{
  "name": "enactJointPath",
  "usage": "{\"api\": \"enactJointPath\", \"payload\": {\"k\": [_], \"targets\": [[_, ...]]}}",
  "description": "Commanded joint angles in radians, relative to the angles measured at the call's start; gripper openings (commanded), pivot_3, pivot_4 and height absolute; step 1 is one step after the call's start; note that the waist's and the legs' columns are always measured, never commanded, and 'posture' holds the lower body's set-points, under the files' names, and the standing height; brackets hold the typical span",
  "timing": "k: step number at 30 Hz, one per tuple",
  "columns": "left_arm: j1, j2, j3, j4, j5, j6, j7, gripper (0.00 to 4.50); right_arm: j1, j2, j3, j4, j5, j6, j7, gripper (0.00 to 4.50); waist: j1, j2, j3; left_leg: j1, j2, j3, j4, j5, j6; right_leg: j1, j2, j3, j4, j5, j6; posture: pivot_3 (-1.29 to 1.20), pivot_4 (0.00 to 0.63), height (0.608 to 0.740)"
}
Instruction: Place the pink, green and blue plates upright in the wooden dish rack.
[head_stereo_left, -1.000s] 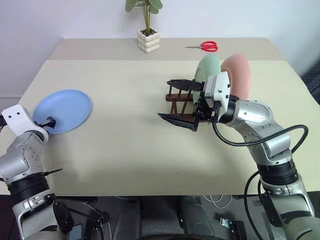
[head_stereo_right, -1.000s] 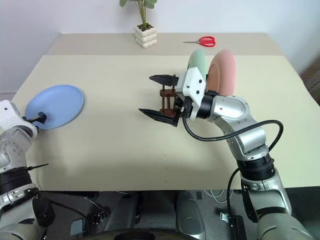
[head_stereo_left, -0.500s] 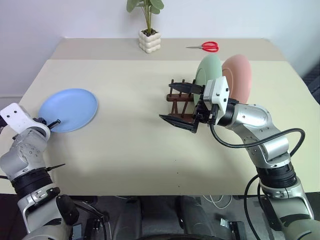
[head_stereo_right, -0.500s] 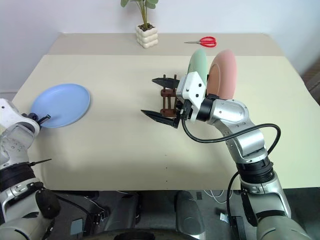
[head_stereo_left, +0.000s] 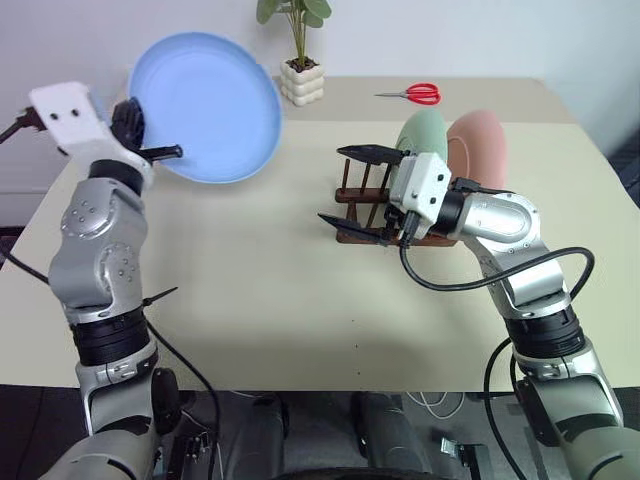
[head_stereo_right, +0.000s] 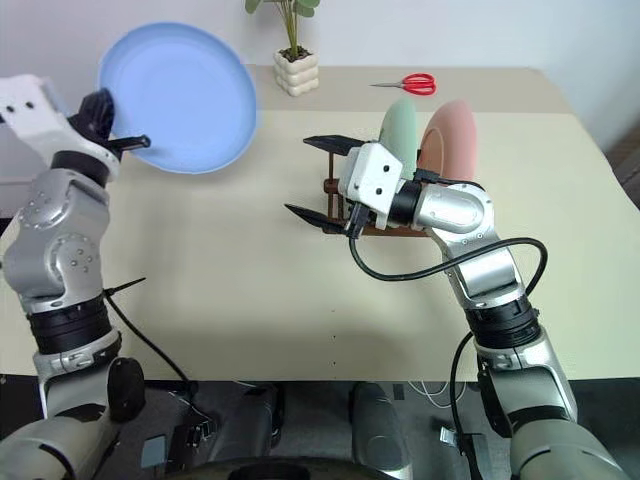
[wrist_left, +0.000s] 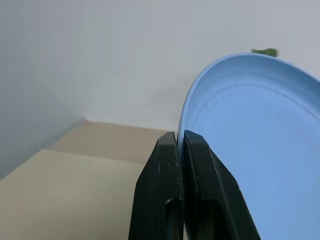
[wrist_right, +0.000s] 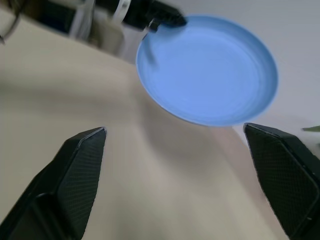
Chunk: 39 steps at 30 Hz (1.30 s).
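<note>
- Plate first: the round, matte light blue plate (head_stereo_left: 205, 107) has come up off the pale beige tabletop (head_stereo_left: 250, 290), where it lay flat near the left edge a second ago; it now hangs in the air at about ten o'clock over the table, tilted up so its hollow face looks toward the robot.
- The left gripper (head_stereo_left: 150, 152) has gone from open beside the rim to pinched tight on it; the left wrist view shows its two black fingers (wrist_left: 165, 195) clamped on the plate's edge with nothing else between them.
- The mint green round plate (head_stereo_left: 422, 140) and the salmon pink round plate (head_stereo_left: 478, 150) stand upright, side by side, in the small dark brown wooden dish rack (head_stereo_left: 362, 215) at about two o'clock, as they did before.
- The right gripper (head_stereo_left: 355, 186) stays spread as wide as it goes and empty, hovering just in front of the rack's free pegs and facing the lifted plate.
- Two plates look done; the blue one is the last, and its lift suggests either a carry to the rack or a handover to the waiting right gripper.
- Beyond these, red-handled scissors (head_stereo_left: 412, 94) and a small potted plant in a white pot (head_stereo_left: 297, 75) rest at twelve o'clock, well apart from the work.
</note>
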<state>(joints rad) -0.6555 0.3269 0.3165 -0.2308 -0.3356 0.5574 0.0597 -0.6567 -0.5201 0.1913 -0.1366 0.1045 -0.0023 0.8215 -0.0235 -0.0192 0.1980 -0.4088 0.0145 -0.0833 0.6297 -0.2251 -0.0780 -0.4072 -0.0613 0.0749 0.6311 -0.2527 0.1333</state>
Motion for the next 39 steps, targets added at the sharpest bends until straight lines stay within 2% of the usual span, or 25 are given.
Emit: {"api": "enactJointPath", "payload": {"k": [1,5,9,17,20,27,32,33,34,39], "targets": [[-0.054,0.002,-0.091,-0.097,0.060,-0.013,0.009,0.03,-0.052,0.029,0.020,0.027,-0.108,-0.102,-0.068,4.50,0.002,0.000,0.000,0.000,0.000,0.000,0.000,0.000,0.000,0.000,0.000,0.000,0.000,0.000,0.000,0.00,0.150,0.730],[-0.072,-0.018,-0.133,-0.124,0.095,0.010,0.030,0.03,-0.073,0.052,0.040,0.071,-0.171,-0.157,-0.101,4.50,0.003,0.000,0.000,0.000,0.000,0.000,-0.001,0.000,0.000,0.000,0.000,0.000,0.000,0.000,0.000,0.00,0.150,0.730],[-0.084,-0.087,-0.201,-0.192,0.080,0.067,0.030,0.03,-0.100,0.059,0.082,0.130,-0.281,-0.238,-0.144,4.50,0.004,0.000,0.000,0.000,0.000,0.000,0.000,0.000,0.000,0.000,0.000,0.000,0.000,0.000,0.000,0.00,0.150,0.730],[-0.079,-0.126,-0.215,-0.260,0.069,0.133,0.006,0.03,-0.134,0.079,0.112,0.221,-0.390,-0.301,-0.201,4.50,0.003,0.000,0.000,0.000,0.000,0.000,-0.001,0.000,0.000,0.000,0.000,0.000,0.000,0.000,0.000,0.00,0.150,0.730],[-0.075,-0.124,-0.210,-0.269,0.076,0.144,0.002,0.00,-0.133,0.084,0.118,0.228,-0.390,-0.311,-0.192,3.63,0.003,0.000,0.000,0.000,0.000,0.000,-0.001,0.000,0.000,0.000,0.000,0.000,0.000,0.000,0.000,0.00,0.150,0.730],[-0.073,-0.128,-0.200,-0.275,0.076,0.151,0.001,0.00,-0.126,0.086,0.124,0.231,-0.413,-0.329,-0.201,0.05,0.004,0.000,0.000,0.000,0.000,0.000,-0.001,0.000,0.000,0.000,0.000,0.000,0.000,0.000,0.000,0.00,0.150,0.730],[-0.069,-0.149,-0.185,-0.269,0.063,0.146,0.005,0.00,-0.126,0.085,0.122,0.233,-0.445,-0.349,-0.225,0.05,0.004,0.000,0.000,0.000,0.000,0.000,0.000,0.000,0.000,0.000,0.000,0.000,0.000,0.000,0.000,0.00,0.150,0.730],[-0.068,-0.157,-0.178,-0.268,0.056,0.144,0.007,0.64,-0.126,0.085,0.121,0.235,-0.452,-0.352,-0.231,0.00,0.004,0.000,0.000,0.000,0.000,0.000,0.000,0.000,0.000,0.000,0.000,0.000,0.000,0.000,0.000,0.00,0.150,0.730],[-0.067,-0.163,-0.172,-0.267,0.053,0.143,0.009,0.95,-0.125,0.085,0.120,0.235,-0.457,-0.354,-0.236,0.00,0.004,0.000,0.000,0.000,0.000,0.000,0.000,0.000,0.000,0.000,0.000,0.000,0.000,0.000,0.000,0.00,0.150,0.730],[-0.115,-0.229,-0.055,-0.265,-0.004,0.045,0.056,3.43,-0.132,0.086,0.108,0.238,-0.453,-0.372,-0.253,0.00,0.004,0.000,0.000,0.000,0.000,0.000,0.000,0.000,0.000,0.000,0.000,0.000,0.000,0.000,0.000,0.00,0.150,0.730]]}}
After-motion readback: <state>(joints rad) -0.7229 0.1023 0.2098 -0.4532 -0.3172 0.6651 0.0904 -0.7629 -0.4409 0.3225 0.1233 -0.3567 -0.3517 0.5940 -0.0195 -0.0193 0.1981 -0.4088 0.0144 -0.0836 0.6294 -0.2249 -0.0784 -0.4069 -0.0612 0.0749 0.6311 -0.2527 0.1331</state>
